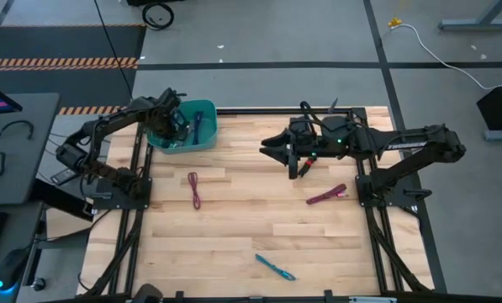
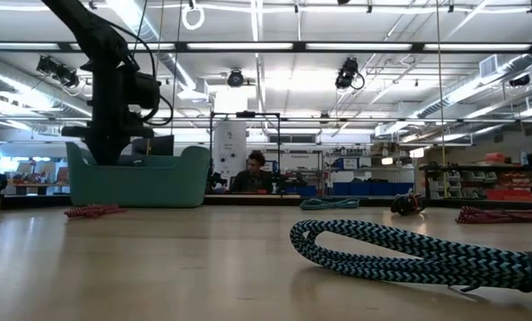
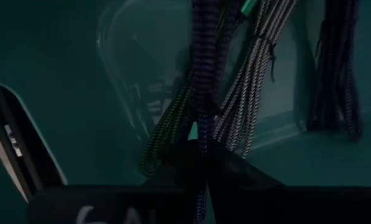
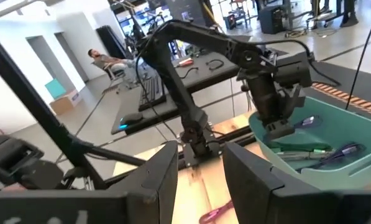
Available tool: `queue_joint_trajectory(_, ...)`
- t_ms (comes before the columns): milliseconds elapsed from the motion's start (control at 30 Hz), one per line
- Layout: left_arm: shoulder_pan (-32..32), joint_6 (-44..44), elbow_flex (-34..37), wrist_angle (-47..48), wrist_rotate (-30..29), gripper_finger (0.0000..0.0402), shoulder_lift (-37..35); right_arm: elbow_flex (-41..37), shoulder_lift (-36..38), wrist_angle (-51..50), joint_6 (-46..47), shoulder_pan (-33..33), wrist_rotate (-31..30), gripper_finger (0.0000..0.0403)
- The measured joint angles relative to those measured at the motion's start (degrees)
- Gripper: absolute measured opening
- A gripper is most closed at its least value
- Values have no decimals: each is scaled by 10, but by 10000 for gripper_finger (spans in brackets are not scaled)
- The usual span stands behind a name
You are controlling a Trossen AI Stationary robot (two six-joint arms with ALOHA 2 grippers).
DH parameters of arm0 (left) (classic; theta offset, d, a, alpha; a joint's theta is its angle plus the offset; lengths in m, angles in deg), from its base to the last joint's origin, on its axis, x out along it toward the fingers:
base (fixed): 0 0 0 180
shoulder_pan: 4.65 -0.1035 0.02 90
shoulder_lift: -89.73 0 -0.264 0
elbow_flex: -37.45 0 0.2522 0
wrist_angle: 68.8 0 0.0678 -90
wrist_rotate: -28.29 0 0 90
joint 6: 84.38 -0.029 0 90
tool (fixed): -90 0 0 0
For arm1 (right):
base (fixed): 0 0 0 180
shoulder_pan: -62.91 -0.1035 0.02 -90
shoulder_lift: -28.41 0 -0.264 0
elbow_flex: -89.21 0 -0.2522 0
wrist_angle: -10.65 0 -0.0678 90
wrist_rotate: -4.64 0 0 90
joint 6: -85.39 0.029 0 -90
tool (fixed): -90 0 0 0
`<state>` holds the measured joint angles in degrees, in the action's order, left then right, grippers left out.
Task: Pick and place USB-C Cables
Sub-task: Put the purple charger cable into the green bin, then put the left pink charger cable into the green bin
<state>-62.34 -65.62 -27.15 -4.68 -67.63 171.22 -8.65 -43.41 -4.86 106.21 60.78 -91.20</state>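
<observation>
My left gripper [image 1: 173, 124] points down into the teal bin [image 1: 207, 139] at the table's far left and is shut on a purple cable [image 3: 204, 68]. Grey [image 3: 253, 74], green [image 3: 163, 140] and another purple cable [image 3: 337, 74] lie on the bin's floor. On the table lie a maroon cable [image 1: 194, 189], a second maroon one [image 1: 326, 196] and a teal one [image 1: 274, 268]. My right gripper [image 1: 272, 150] hangs level above the table's far middle. It is open with nothing between its fingers [image 4: 163, 180] and points at the bin. My left gripper pinches the purple cable between its two fingers, at a spot [image 3: 201, 134] partly hidden by the fingers themselves. The fingers come from above, pointing down. The cable hangs below them into the bin, its lower part among the other cables there.
The teal cable [image 2: 408, 254] lies close to the table's near edge. The bin's wall [image 2: 136, 183] stands up around my left gripper. Bare wood lies between the bin and the loose cables. Beyond the table, a desk stands at the left and a person sits far off.
</observation>
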Motion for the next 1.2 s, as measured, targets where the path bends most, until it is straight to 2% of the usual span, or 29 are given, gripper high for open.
queue_joint_trajectory(233,-8,16,-23,20,12,141,0,0,24,-38,0,-18,-1,132)
queue_joint_trajectory(400,-10,16,-89,96,17,198,0,0,40,-75,2,-26,-1,132)
queue_joint_trajectory(600,18,12,-215,186,16,205,-11,0,48,-180,1,-45,-6,132)
queue_joint_trajectory(733,84,26,-254,190,17,189,-42,-1,33,-277,6,-63,-49,132)
queue_joint_trajectory(800,130,47,-256,192,17,181,-60,-18,27,-290,9,-74,-71,132)
queue_joint_trajectory(900,207,104,-256,206,12,170,-83,-80,29,-224,21,-89,-99,132)
queue_joint_trajectory(1000,289,183,-256,209,3,161,-93,-173,34,-75,50,-97,-111,132)
queue_joint_trajectory(1200,454,333,-256,217,-71,148,-95,-346,34,227,185,-98,-57,132)
